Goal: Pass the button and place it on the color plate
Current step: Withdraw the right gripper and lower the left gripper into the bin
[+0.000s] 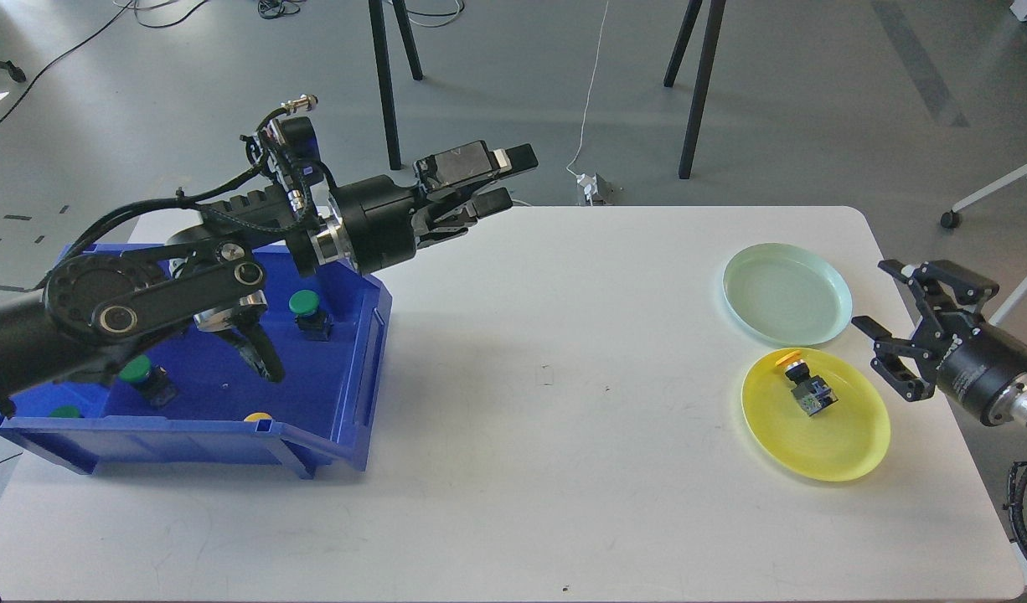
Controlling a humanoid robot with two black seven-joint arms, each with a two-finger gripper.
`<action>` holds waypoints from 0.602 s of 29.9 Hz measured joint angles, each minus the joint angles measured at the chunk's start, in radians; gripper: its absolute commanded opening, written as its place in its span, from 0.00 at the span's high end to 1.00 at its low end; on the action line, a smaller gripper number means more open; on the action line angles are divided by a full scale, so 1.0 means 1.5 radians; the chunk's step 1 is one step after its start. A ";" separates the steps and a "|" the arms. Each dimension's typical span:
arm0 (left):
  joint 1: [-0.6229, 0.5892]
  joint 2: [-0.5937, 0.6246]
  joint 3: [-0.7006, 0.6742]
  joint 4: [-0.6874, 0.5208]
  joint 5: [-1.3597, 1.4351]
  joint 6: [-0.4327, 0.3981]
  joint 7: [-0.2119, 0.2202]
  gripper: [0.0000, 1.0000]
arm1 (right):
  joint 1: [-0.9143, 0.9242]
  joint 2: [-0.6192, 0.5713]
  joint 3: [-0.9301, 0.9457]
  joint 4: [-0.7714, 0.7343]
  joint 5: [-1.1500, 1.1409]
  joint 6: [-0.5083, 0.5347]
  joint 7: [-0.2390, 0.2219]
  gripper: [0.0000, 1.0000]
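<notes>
One yellow button on the yellow plate, lower right of frame.
We log: green plate bare, just above it; our right gripper spread wide beside both plates, holding nothing; our left gripper upper centre, fingers apart, empty; blue bin at left holding green buttons and one yellow.
</notes>
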 measured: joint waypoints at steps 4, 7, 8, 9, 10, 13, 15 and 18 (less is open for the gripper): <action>-0.005 0.103 -0.012 -0.020 0.020 -0.103 0.000 0.03 | 0.025 0.024 0.110 -0.003 0.004 0.046 -0.002 0.03; -0.027 0.192 -0.024 -0.061 0.104 -0.167 0.000 0.03 | 0.065 0.036 0.109 -0.004 0.014 0.052 -0.002 0.02; -0.035 0.219 -0.031 -0.079 0.142 -0.173 0.000 0.03 | 0.077 0.039 0.096 -0.005 0.023 0.052 -0.001 0.02; -0.040 0.244 -0.034 -0.097 0.181 -0.177 0.000 0.03 | 0.086 0.044 0.083 -0.006 0.033 0.052 -0.001 0.02; -0.043 0.268 -0.036 -0.112 0.219 -0.179 0.000 0.03 | 0.093 0.050 0.071 -0.009 0.043 0.051 -0.001 0.02; -0.045 0.341 -0.037 -0.133 0.362 -0.181 0.000 0.03 | 0.097 0.072 0.056 -0.014 0.057 0.051 0.000 0.02; -0.042 0.378 -0.036 -0.132 0.483 -0.181 0.000 0.04 | 0.091 0.077 0.054 -0.016 0.059 0.051 0.001 0.03; -0.027 0.393 -0.028 -0.110 0.639 -0.181 0.000 0.04 | 0.079 0.080 0.054 -0.021 0.060 0.052 0.003 0.03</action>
